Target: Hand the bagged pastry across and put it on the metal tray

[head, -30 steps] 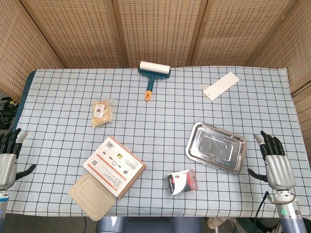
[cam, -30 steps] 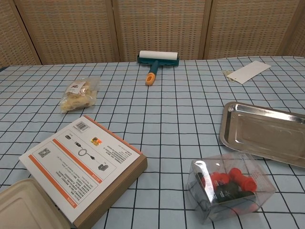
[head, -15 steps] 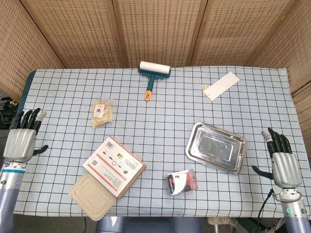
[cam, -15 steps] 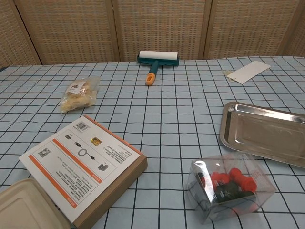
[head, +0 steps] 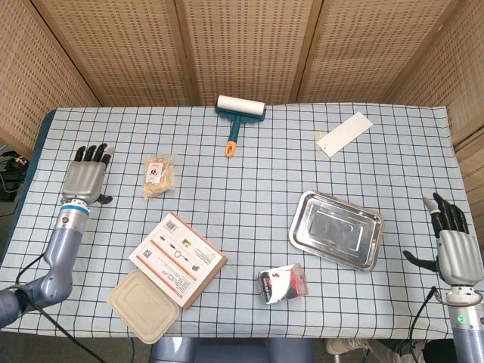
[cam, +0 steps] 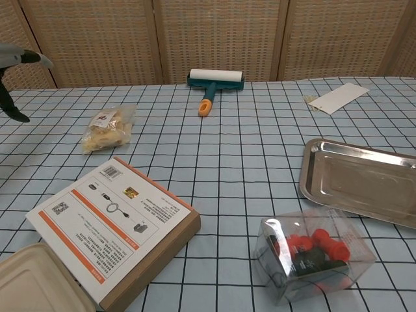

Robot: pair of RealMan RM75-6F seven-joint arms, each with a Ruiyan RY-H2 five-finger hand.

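Note:
The bagged pastry [head: 159, 175] [cam: 107, 127] lies flat on the checked cloth, left of centre. My left hand [head: 85, 175] hovers just left of it with fingers spread and nothing held; only its fingertips [cam: 19, 58] show at the chest view's left edge. The metal tray [head: 336, 229] [cam: 356, 180] sits bare at the right. My right hand [head: 455, 247] is at the table's right edge, beyond the tray, fingers apart and holding nothing.
An orange-labelled cardboard box [head: 178, 259] and a beige lidded container [head: 144, 305] lie at the front left. A clear box of red pieces [head: 282, 283] sits front centre. A lint roller [head: 238, 115] and a white card [head: 343, 134] lie at the back.
My left hand has come lower and moved from the table's left edge inward and farther back, close to the pastry bag. My right hand has drifted outward to the right edge.

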